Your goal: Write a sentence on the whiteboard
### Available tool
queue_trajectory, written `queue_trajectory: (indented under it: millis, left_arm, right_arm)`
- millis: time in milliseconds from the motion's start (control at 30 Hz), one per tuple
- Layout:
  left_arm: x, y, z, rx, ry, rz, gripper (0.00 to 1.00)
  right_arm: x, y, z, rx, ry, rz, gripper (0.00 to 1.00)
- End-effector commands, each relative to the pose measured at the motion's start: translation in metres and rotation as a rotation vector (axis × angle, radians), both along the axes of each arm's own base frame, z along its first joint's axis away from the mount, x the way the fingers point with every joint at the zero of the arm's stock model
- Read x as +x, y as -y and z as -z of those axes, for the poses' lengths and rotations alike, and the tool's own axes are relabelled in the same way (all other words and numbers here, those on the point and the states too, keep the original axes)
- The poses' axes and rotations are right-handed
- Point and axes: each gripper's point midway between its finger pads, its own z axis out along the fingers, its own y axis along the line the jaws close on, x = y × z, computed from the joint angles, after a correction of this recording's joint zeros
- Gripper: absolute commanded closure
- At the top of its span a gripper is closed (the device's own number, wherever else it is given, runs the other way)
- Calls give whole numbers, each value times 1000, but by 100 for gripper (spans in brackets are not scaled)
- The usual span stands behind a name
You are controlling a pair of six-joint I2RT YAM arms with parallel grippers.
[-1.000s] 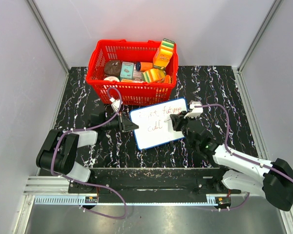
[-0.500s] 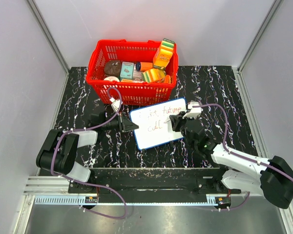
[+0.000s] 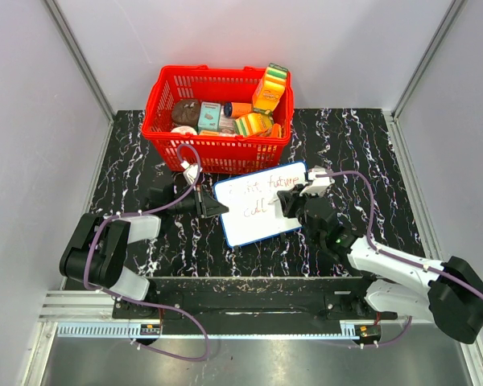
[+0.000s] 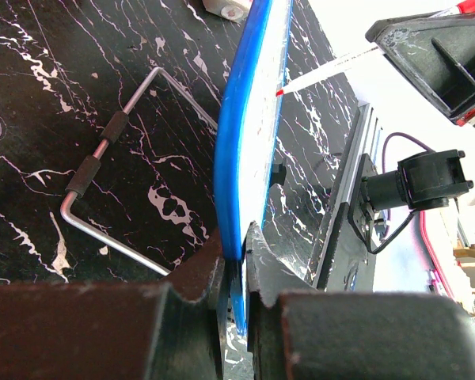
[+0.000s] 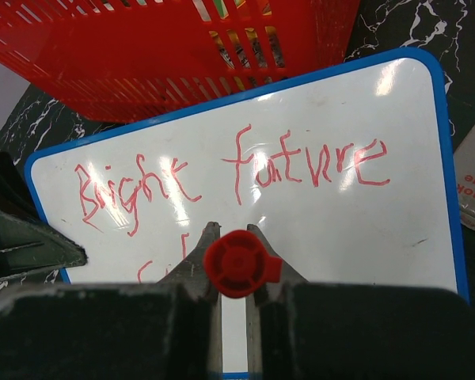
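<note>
The whiteboard (image 3: 253,217), white with a blue frame, lies tilted on the black marble table in front of the basket. My left gripper (image 3: 219,207) is shut on its left edge; the left wrist view shows both jaws (image 4: 236,241) pinching the blue frame (image 4: 241,142). My right gripper (image 3: 288,201) hovers over the board's right half, shut on a red marker (image 5: 236,264) that points down at the board. The sentence (image 5: 301,166) reads "Bright future" in red. A second line starts below it, partly hidden behind my right fingers (image 5: 202,253).
A red plastic basket (image 3: 217,153) full of groceries stands just behind the board, its wall (image 5: 182,55) close to the board's top edge. A bent metal stand is behind the board. Grey walls enclose the table.
My right gripper with the marker has crept slightly to the left over the board. The left gripper and the board have stayed put.
</note>
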Motion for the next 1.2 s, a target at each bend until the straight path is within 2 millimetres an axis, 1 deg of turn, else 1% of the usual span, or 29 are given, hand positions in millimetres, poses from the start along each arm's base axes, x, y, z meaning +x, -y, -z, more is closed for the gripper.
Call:
queue_trajectory:
  millis: [0,300,567,767,1000,1167]
  left_arm:
    - [14,-4,12,87,75,-53,100]
    - [14,-5,13,88,74,-55,100]
    - [14,-3,12,87,75,-50,100]
    - [13,-4,13,89,71,-51,100]
    - [14,-3,12,90,77,-51,100]
    - [14,-3,13,91,75,-52,100]
  right_arm:
    - [3,-6,-10,33,12,-16,100]
    - [-4,4,3,16,-13,1,100]
    - [-6,14,6,6,-20,36,100]
    - [-8,13,9,10,-29,25,100]
    - [-11,6,13,24,-41,-10,100]
    - [-10,0,10,55,-38,-25,100]
